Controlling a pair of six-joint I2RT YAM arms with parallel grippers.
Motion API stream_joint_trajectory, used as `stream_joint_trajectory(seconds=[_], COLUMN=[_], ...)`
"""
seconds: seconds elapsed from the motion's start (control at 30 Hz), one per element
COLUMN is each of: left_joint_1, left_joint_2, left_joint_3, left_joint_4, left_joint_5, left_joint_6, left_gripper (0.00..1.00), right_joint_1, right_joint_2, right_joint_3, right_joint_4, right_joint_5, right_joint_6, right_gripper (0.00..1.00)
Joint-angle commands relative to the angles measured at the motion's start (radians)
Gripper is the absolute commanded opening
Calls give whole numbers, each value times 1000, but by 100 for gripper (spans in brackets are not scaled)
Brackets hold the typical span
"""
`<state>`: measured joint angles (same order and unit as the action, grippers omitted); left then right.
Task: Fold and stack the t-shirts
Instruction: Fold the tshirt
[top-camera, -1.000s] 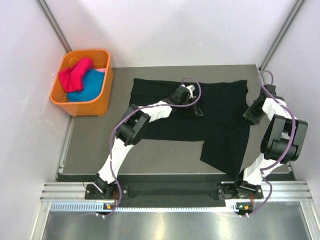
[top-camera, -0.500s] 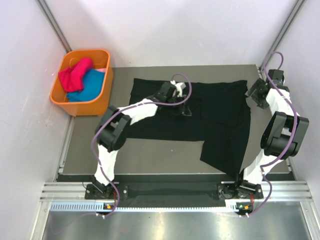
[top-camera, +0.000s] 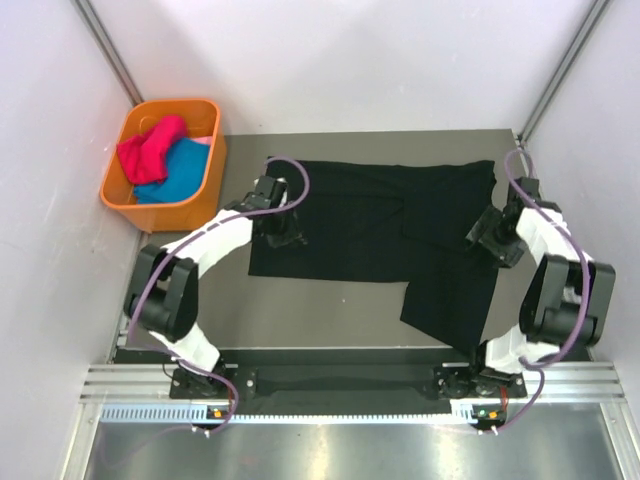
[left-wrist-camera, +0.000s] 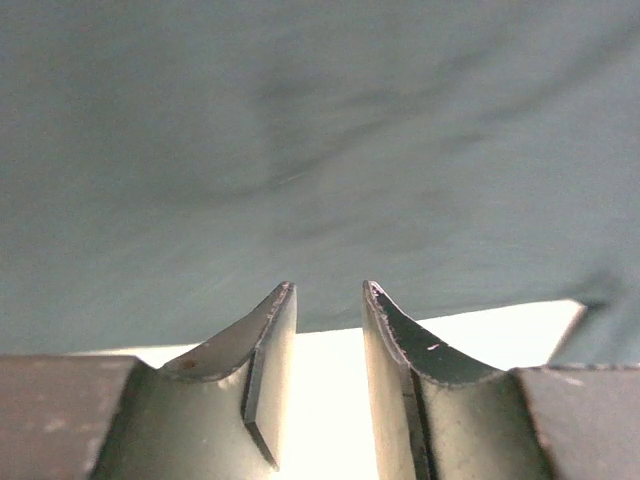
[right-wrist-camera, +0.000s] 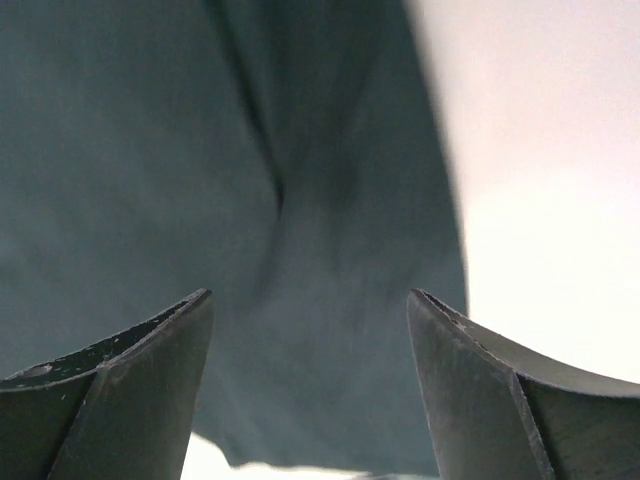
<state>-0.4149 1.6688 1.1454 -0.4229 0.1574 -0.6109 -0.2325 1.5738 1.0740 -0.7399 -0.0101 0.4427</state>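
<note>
- Top external view: the black t-shirt (top-camera: 380, 220) lies spread over the far half of the bench (top-camera: 300, 310). It reaches from near the far left corner to the far right corner, and one portion trails toward the near right edge.
- It looks thin, light and limp. It will probably sag and crease when lifted rather than hold a shape, and a one-sided pull may drag it along the surface.
- The best hold is probably a pinch at an outer edge or corner, with both sides raised together so the fold stays even.
- The left fingers (top-camera: 287, 232) sit at the shirt's left edge. In the left wrist view they stand partly open with a clear gap between them. Nothing is gripped, and the cloth edge lies just beyond the tips.
- The right fingers (top-camera: 488, 238) hover over the shirt's right side. In the right wrist view they are spread wide and empty, with fabric below.
- An orange basket (top-camera: 180, 215) off the far left corner holds a pink garment (top-camera: 150, 148) and a blue garment (top-camera: 180, 170).
</note>
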Motion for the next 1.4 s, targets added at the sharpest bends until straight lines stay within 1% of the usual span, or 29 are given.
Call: stream_joint_trajectory(seconds=[0.0,0.03,0.1,0.27,0.37,0.47,0.5,0.53,0.67,0.93,1.1,1.23,1.27,1.37], left_joint_1=[47,63,119,237,278,278,280,281,281,283,283,283,283,283], left_joint_2=[-102,-131,-161,-283,-305,-296,-291,-288,-299,-202,-172,-158,-153,-121], left_joint_3=[-52,-61,-101,-231,-231,-220,-220,-225,-297,-296,-305,-320,-326,-325], left_joint_4=[-207,-239,-308,-297,-320,-326,-333,-333,-226,-157,-145,-122,-84,-83], left_joint_5=[-226,-264,-289,-289,-273,-280,-292,-301,-314,-272,-269,-295,-270,-249], left_joint_6=[-98,-130,-167,-200,-230,-256,-271,-303,-354,-377,-403,-394,-388,-392], left_gripper=[38,39,39,39,39,41,45,47,48,47,46,46,46,46], right_joint_1=[30,30,28,30,30,30,30,30,30,30,30,30,30,30], right_joint_2=[-147,-191,-222,-307,-366,-442,-460,-494,-543,-557,-544,-543,-541,-531], right_joint_3=[-69,-89,-126,-195,-239,-279,-287,-304,-315,-280,-264,-270,-272,-267], right_joint_4=[-67,-65,-69,-96,-119,-116,-115,-118,-138,-170,-170,-159,-158,-153], right_joint_5=[6,-2,-28,-83,-113,-100,-99,-108,-116,-105,-108,-108,-110,-110], right_joint_6=[17,19,13,1,-2,-13,-13,-13,-24,-52,-59,-59,-62,-65], right_gripper=[77,78,78,78,78,79,79,79,79,80,80,80,80,80])
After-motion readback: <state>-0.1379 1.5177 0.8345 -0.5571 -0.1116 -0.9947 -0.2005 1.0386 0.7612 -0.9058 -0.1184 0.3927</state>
